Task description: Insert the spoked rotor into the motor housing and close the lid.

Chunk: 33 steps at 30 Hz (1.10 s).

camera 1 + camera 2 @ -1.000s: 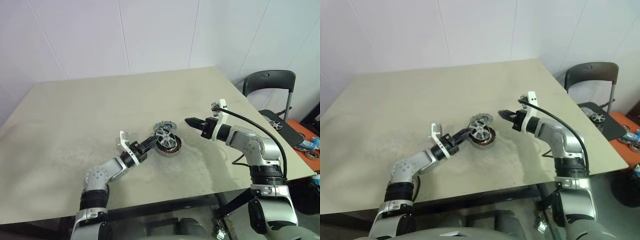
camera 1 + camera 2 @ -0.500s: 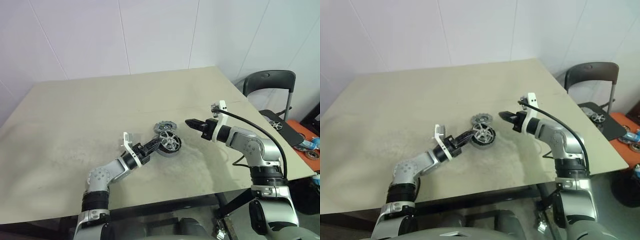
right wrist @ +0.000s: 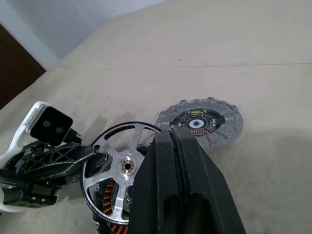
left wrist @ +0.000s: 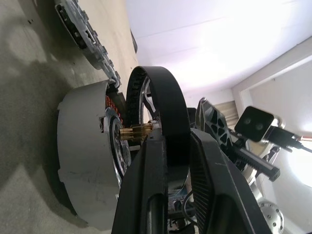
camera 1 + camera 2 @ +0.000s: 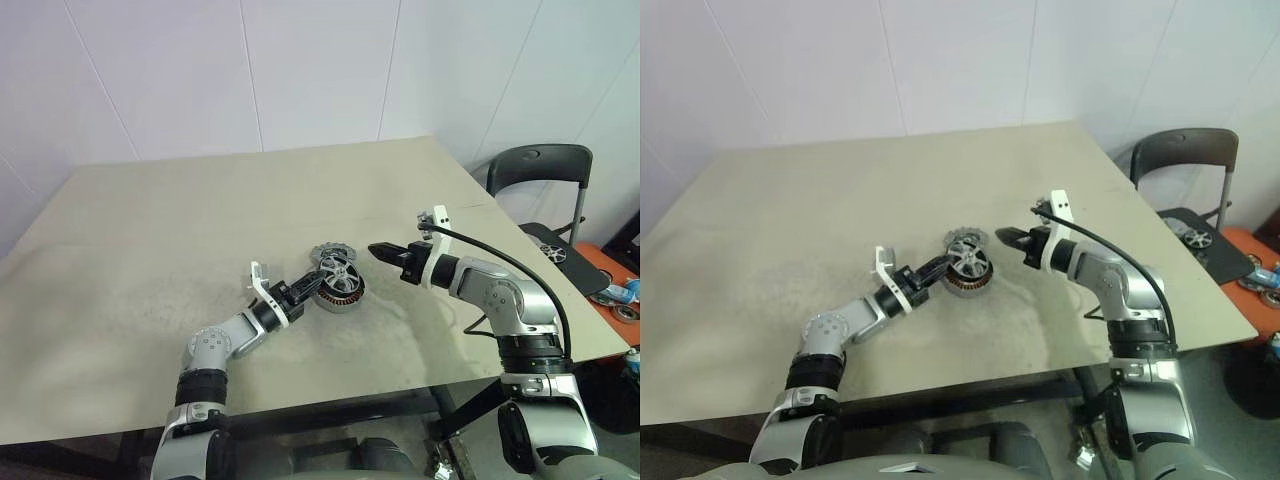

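Left eye view, left gripper [image 5: 312, 285] pinching dark rim of silver spoked metal rotor [image 5: 335, 272], rotor tilted over round grey copper-wound motor housing [image 5: 340, 291] at table [image 5: 150, 250] centre, notch-edged grey round lid [image 5: 324, 252] flat at housing's 11 o'clock, right gripper [image 5: 380, 250] pressed together, empty, at 3 o'clock.

spoked rotor [image 3: 124, 165]: shiny metal | table [image 5: 150, 230]: matt, speckled beige
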### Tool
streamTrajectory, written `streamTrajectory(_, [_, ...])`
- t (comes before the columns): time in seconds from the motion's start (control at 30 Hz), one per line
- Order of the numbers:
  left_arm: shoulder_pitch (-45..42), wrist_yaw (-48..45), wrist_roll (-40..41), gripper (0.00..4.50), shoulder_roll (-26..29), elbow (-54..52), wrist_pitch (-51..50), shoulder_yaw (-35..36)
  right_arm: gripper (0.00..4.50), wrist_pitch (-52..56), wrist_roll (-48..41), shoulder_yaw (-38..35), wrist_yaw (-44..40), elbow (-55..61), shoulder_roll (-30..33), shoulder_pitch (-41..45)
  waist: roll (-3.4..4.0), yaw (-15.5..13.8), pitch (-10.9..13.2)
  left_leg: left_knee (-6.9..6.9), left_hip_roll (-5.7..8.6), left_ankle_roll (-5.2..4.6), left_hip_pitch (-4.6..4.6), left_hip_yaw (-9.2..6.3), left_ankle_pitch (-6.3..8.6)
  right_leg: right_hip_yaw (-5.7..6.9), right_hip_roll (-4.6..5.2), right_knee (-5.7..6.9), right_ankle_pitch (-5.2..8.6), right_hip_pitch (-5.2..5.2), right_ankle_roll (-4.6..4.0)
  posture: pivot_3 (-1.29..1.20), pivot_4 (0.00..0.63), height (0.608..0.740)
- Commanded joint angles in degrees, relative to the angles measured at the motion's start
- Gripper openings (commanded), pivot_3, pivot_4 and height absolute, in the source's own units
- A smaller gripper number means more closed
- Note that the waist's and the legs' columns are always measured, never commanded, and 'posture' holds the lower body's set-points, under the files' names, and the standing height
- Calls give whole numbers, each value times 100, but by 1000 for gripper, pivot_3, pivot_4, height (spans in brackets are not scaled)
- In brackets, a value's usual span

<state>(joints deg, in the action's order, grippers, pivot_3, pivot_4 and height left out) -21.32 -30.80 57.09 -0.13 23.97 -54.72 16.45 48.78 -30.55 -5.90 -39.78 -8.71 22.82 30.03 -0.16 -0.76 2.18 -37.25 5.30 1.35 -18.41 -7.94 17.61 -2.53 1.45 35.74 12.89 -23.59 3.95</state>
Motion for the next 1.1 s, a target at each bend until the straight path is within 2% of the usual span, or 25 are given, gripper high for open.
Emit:
streamTrajectory(0.03, [199, -12, -135, 355, 39, -108, -207, -131, 0, -63, -58, -60, -9, 194, 27, 95, 1, 8, -1, 5, -1, -3, 7, -1, 1, 1, -1, -11, 0, 9, 0, 0, 0, 740])
streamTrajectory(0.37, [556, -72, -25, 355, 324, -549, -562, 15, 0, -132, 5, 12, 41, 118, -68, 104, 3, 22, -2, 17, -3, -26, -4, -1, 18, -1, 0, -43, -11, 6, -9, 0, 0, 740])
streamTrajectory(0.67, [-260, -547, -800, 355, 469, 1571, 585, -32, 0, -166, 39, 77, -22, 96, -53, 66, 26, 9, -18, 7, -2, -22, 14, -1, 15, 2, 0, -44, 2, 31, 12, 0, 0, 740])
streamTrajectory(0.77, [-419, -1208, -1189, 355, 494, 2360, 1040, -318, 0, -131, 52, 110, -40, 135, -3, 36, 45, 1, -31, 0, -4, -13, 30, 1, 10, 19, 8, -46, 6, 66, 9, 0, 0, 740])
streamTrajectory(0.87, [-371, -1749, -1400, 355, 480, 2508, 1092, -575, 0, -65, 18, 107, -59, 220, 44, 20, 56, 43, -36, -1, -15, 5, 87, 7, 21, 45, 11, -72, 7, 129, 10, 0, 0, 740])
streamTrajectory(0.9, [-358, -1858, -1471, 355, 495, 2570, 1112, -614, 0, -53, 8, 100, -53, 228, 47, 27, 98, 93, -59, -1, -20, 5, 83, 7, 23, 62, 13, -85, 8, 138, 9, 0, 0, 740])
streamTrajectory(0.97, [-342, -2052, -1570, 355, 580, 2681, 1160, -624, 0, -52, 13, 105, -38, 221, 46, 25, 144, 170, -83, 7, -95, 4, 55, 2, 24, 167, 15, -207, 7, 206, 10, 0, 0, 740])
streamTrajectory(1.1, [-298, -2096, -1498, 355, 646, 2427, 1015, -490, 0, -30, 4, 153, -25, 296, 29, -52, 143, 145, -86, 17, -96, 1, 58, 1, 26, 179, 32, -197, 6, 221, 12, 0, 0, 740])
